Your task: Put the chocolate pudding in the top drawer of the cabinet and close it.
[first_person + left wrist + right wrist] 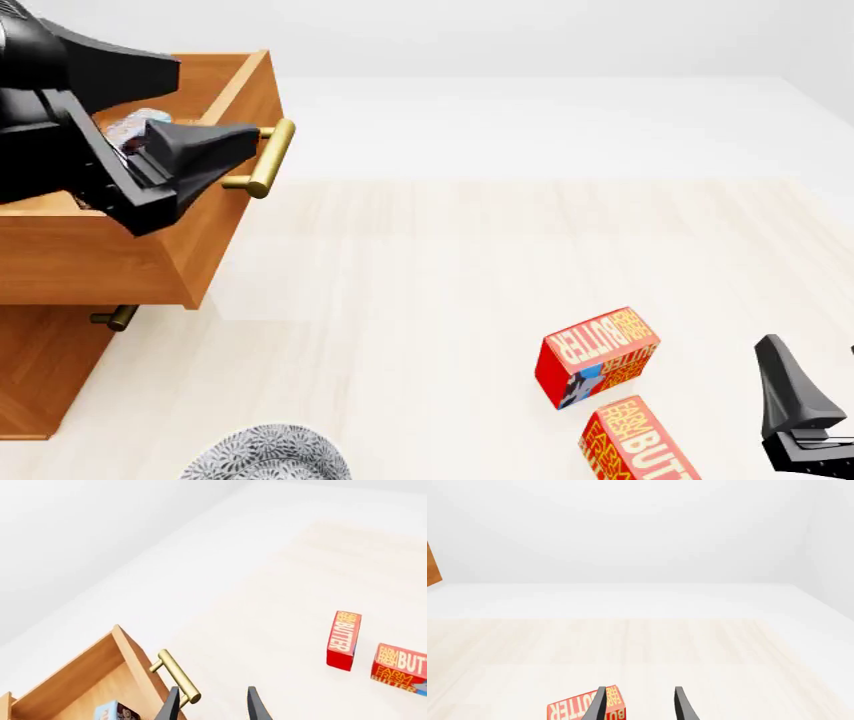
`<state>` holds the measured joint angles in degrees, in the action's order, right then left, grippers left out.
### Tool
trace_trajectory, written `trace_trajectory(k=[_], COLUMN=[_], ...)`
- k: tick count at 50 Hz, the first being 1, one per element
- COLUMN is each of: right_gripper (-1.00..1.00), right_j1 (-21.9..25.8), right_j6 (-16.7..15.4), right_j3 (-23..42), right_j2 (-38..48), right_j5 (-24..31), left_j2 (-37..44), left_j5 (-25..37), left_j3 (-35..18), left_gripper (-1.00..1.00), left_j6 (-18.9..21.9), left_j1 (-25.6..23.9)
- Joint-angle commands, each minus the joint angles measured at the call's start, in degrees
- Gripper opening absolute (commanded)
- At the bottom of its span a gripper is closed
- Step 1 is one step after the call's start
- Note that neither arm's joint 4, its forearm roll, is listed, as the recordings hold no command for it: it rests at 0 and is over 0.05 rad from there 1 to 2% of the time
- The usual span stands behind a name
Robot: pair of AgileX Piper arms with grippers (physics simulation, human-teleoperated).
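One drawer is out: the top drawer (200, 240) of the cabinet (40, 370) is pulled open toward the arms, with the chocolate pudding (115, 712) lying inside on its floor, only partly visible past the front panel. Left pincer (213, 705) hangs just outside that front, fingers spread apart, holding nothing, one fingertip (172, 706) overlapping the brass handle (177, 676); contact can't be confirmed. Right pincer (640, 705) sits low at the near right, also spread and empty. Two butter boxes (598, 355) (638, 442) lie on the surface (441, 270) near it. Patterned plate (264, 455) at near edge.
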<state>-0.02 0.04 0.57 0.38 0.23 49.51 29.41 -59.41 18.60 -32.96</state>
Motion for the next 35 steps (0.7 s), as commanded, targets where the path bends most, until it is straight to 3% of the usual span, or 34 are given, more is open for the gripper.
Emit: trace_trajectory(k=[1, 35], right_gripper=[1.00, 1.00], right_j1=[0.00, -0.01], right_j6=[0.00, 0.02], right_j3=[0.00, 0.00], right_j2=[-0.01, 0.01], right_j5=[0.00, 0.00], left_j2=[3.00, 6.99], left_j5=[-5.14, -9.46], left_j3=[4.88, 10.28], left_gripper=[1.00, 1.00], left_j6=[-1.07, -1.73], left_j1=[-3.44, -6.01])
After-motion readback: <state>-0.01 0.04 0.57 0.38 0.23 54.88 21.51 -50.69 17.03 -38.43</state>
